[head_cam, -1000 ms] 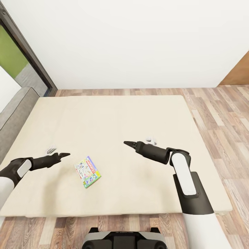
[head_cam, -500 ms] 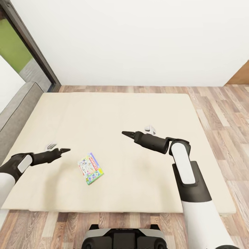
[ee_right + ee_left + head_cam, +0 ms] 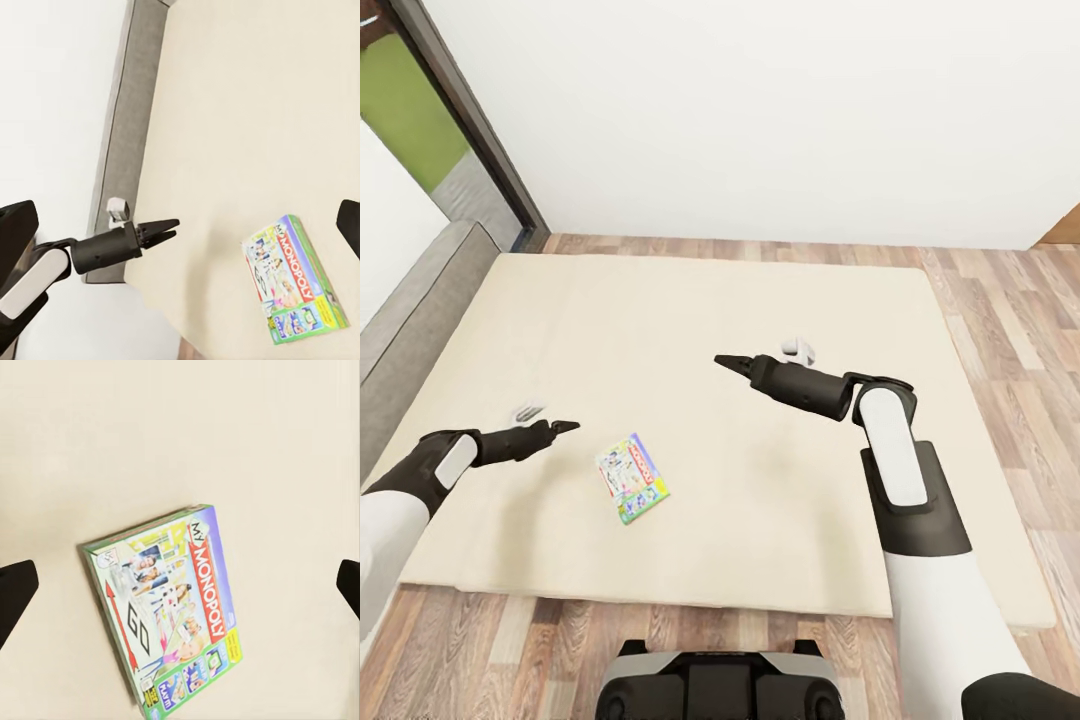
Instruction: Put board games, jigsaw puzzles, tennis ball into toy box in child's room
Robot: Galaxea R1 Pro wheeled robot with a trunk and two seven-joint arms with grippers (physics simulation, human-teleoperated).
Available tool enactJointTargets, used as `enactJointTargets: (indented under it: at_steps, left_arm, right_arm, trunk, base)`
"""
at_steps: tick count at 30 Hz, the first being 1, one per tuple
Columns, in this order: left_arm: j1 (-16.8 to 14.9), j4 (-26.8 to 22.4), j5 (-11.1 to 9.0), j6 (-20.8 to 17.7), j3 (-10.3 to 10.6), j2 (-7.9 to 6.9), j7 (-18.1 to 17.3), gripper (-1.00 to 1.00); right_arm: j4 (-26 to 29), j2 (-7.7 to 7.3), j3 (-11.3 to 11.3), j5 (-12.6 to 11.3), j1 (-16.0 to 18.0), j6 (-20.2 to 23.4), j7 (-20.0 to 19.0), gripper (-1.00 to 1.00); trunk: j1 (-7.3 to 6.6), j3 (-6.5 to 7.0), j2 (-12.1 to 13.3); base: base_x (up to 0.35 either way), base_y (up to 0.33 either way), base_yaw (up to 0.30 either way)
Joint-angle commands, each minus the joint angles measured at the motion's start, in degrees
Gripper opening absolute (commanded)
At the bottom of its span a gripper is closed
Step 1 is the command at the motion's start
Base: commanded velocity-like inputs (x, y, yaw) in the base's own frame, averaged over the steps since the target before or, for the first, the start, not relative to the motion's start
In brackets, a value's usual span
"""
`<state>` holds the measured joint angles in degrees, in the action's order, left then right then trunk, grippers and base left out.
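Above the bed point(image 3: 690, 300), the left gripper point(image 3: 565, 427) hangs empty; the left wrist view shows its fingertips spread wide at both edges. The game point(image 3: 632, 478) lies flat on the cover just beside it, nearer the foot edge. The right gripper point(image 3: 726, 361) hovers farther off, fingers spread wide open. To grasp well, lower the left gripper over the box's narrow width, align the fingers with its long edges, then close squarely to prevent slipping.
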<state>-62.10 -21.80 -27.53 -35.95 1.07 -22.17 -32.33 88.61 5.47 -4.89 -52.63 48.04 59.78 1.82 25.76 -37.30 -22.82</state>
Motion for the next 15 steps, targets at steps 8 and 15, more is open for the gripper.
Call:
enactJointTargets:
  at_steps: [8, 15]
  left_arm:
    - [0.0, -0.3, -0.3, -0.6, 0.1, 0.55, 0.1, 1.00]
    - [0.0, -0.3, -0.3, -0.6, 0.1, 0.55, 0.1, 1.00]
  right_arm:
    - [-0.1, 0.06, 0.1, -0.4, -0.6, 0.2, 0.1, 1.00]
    - [-0.1, 0.06, 0.1, -0.4, -0.7, 0.2, 0.1, 1.00]
  trunk:
    - [0.03, -0.80, -0.1]
    - [0.03, -1.09, -0.1]
  base:
    - [0.000, 0.000, 0.111]
    - [0.000, 0.000, 0.020]
